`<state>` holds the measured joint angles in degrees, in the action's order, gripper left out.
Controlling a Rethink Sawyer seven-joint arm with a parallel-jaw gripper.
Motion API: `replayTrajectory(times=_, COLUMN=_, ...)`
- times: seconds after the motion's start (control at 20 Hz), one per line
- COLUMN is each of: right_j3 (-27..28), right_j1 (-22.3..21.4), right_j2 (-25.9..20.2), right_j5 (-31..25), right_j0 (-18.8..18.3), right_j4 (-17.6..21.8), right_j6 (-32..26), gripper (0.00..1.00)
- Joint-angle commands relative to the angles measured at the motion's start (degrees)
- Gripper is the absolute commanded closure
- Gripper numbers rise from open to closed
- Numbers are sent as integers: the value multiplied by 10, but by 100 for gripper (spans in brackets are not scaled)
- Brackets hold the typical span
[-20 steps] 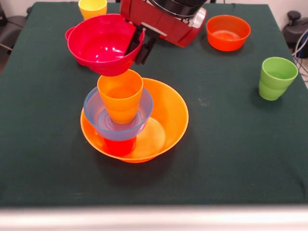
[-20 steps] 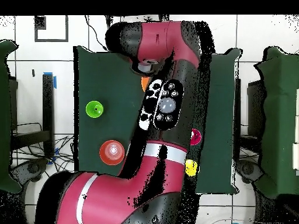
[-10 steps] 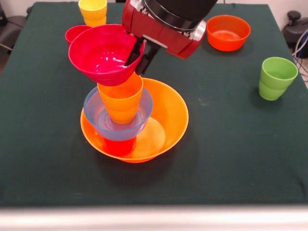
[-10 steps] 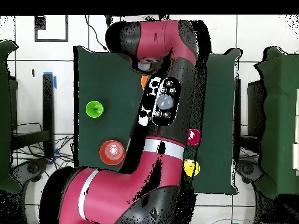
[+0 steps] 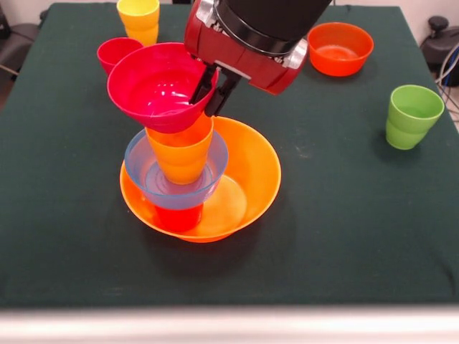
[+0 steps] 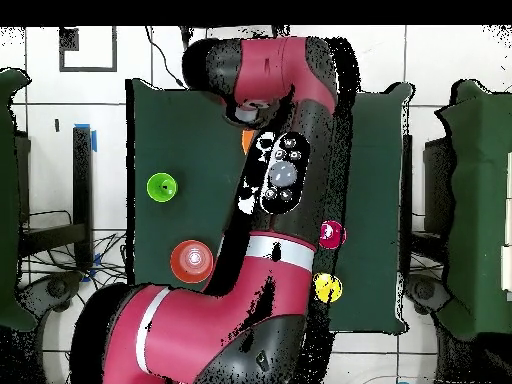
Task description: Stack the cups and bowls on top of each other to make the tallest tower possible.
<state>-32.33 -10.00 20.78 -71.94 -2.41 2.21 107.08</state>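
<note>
The tower stands in the front view. Its base is a wide orange bowl, which holds a red-orange cup. On that cup sits a light blue bowl, and an orange cup stands in it. My gripper is shut on the right rim of a magenta bowl, one finger inside and one outside. The magenta bowl hangs right over the orange cup's mouth, tilted a little. I cannot tell whether it rests on the cup. In the overhead view the arm hides the tower except an orange sliver.
A yellow cup and a crimson cup stand behind the tower. A red-orange bowl sits at the far right. A green cup stands at the right side.
The gripper has lowered the magenta bowl a little over the orange cup. The crimson cup behind it has come into view.
</note>
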Motion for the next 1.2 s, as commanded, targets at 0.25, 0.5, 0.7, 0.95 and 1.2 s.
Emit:
replayTrajectory(times=0.25, right_j3=7, right_j1=21, right_j2=-11, right_j5=-59, right_j0=11, right_j4=-19, right_j6=113, gripper=100)
replayTrajectory(times=0.5, right_j3=25, right_j1=32, right_j2=-9, right_j5=-65, right_j0=9, right_j4=-25, right_j6=113, gripper=100)
replayTrajectory(times=0.7, right_j3=42, right_j1=41, right_j2=-6, right_j5=-75, right_j0=9, right_j4=-30, right_j6=115, gripper=100)
replayTrajectory(times=0.95, right_j3=31, right_j1=37, right_j2=-1, right_j5=-70, right_j0=15, right_j4=-35, right_j6=121, gripper=100)
replayTrajectory(times=1.2, right_j3=29, right_j1=39, right_j2=6, right_j5=-71, right_j0=19, right_j4=-45, right_j6=123, gripper=100)
